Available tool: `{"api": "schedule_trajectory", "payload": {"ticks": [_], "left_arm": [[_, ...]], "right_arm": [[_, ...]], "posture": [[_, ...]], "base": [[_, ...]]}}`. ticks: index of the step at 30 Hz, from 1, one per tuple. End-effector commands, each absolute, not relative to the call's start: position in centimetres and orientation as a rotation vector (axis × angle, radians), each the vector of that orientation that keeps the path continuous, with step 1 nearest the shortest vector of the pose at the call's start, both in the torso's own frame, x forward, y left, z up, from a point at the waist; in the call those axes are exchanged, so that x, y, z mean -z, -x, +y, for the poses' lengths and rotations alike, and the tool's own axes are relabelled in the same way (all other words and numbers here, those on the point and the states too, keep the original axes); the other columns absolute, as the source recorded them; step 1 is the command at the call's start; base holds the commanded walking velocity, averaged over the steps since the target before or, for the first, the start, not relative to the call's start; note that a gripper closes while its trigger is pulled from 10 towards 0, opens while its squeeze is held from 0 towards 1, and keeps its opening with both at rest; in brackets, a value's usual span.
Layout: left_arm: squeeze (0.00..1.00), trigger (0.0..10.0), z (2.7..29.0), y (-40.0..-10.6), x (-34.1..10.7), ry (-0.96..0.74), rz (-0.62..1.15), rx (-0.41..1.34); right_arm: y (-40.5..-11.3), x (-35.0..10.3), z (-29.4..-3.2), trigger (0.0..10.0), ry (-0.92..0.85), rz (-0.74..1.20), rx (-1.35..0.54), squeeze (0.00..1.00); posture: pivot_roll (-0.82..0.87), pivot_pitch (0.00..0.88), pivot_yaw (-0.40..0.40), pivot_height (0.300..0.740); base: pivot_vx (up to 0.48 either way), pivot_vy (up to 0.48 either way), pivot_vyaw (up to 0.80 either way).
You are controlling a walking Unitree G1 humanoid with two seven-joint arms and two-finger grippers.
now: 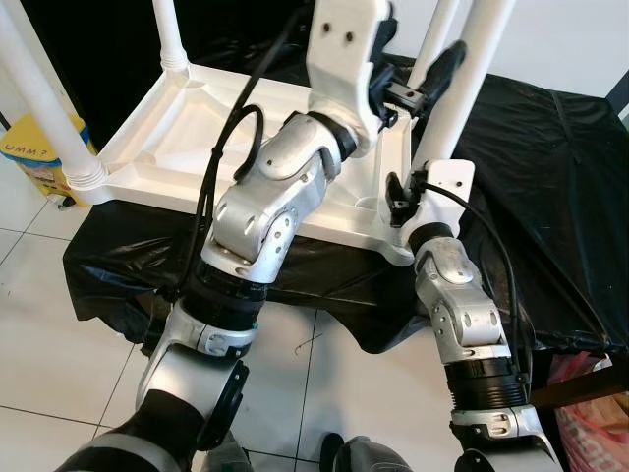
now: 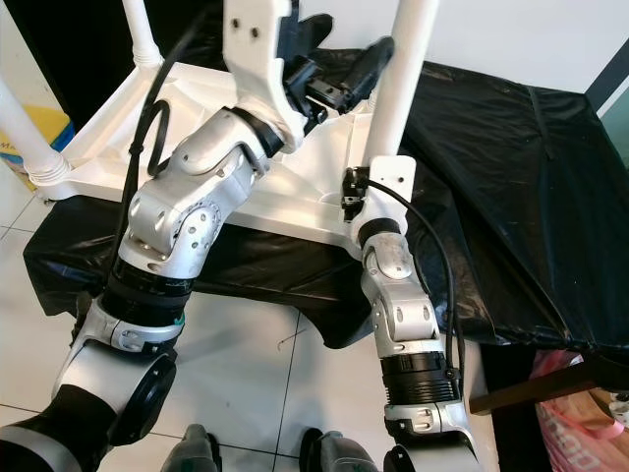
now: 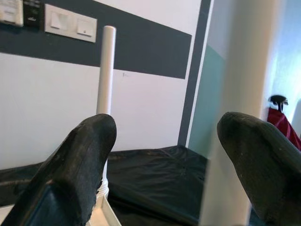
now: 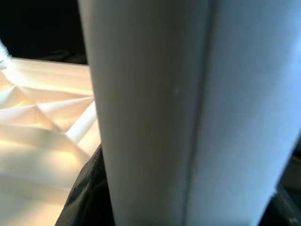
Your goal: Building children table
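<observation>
The right gripper's jaws flank 1 upright leg [image 2: 405, 69].

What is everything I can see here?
Tabletop: one, white, upside down on the black sheet.
Legs: four, white, upright at the tabletop's corners.
Sheet: one, black, spread under the tabletop.
Floor: white tiles.
Box: one, yellow, on the floor, left of the tabletop.
Bag: one, pink, lower right.
Switches: white, on the wall.
Left gripper: black fingers beside the nearest leg.
Right gripper: low against that leg.
</observation>
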State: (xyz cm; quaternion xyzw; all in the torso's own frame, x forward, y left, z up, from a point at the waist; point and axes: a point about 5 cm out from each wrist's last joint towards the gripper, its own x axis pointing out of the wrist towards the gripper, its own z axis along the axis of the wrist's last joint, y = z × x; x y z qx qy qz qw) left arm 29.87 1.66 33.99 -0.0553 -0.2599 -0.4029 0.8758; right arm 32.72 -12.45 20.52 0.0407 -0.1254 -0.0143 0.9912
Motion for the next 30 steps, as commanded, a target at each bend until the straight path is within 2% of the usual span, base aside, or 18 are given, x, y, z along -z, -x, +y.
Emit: {"api": "schedule_trajectory", "payload": {"ticks": [1, 11, 21, 30], "left_arm": [[0.00, 10.0, 1.5, -29.3, -34.4, 0.130, -0.574, 0.857], [0.00, 10.0, 2.5, -29.1, -31.6, 0.161, -0.521, 0.859], [0.00, 10.0, 1.3, -27.8, -28.3, 0.084, -0.391, 0.983], [0.00, 10.0, 0.7, -27.0, -27.9, 0.093, -0.368, 1.026]], "right_arm": [[-32.6, -20.2, -13.1, 10.0, -0.077, -0.259, 0.057, 0.00], [-33.1, -19.2, -14.0, 10.0, -0.112, -0.314, 0.042, 0.00], [-33.6, -16.3, -13.6, 10.0, -0.118, -0.311, -0.056, 0.00], [-34.3, -14.7, -13.3, 10.0, -0.107, -0.276, -0.098, 0.00]], "posture": [[0.04, 0.167, -0.090, 0.740], [0.05, 0.169, -0.069, 0.740], [0.07, 0.183, -0.028, 0.740], [0.09, 0.186, -0.013, 0.740]], "base": [[0.000, 0.000, 0.00], [0.000, 0.000, 0.00], [0.000, 0.000, 0.00], [0.000, 0.000, 0.00]]}}
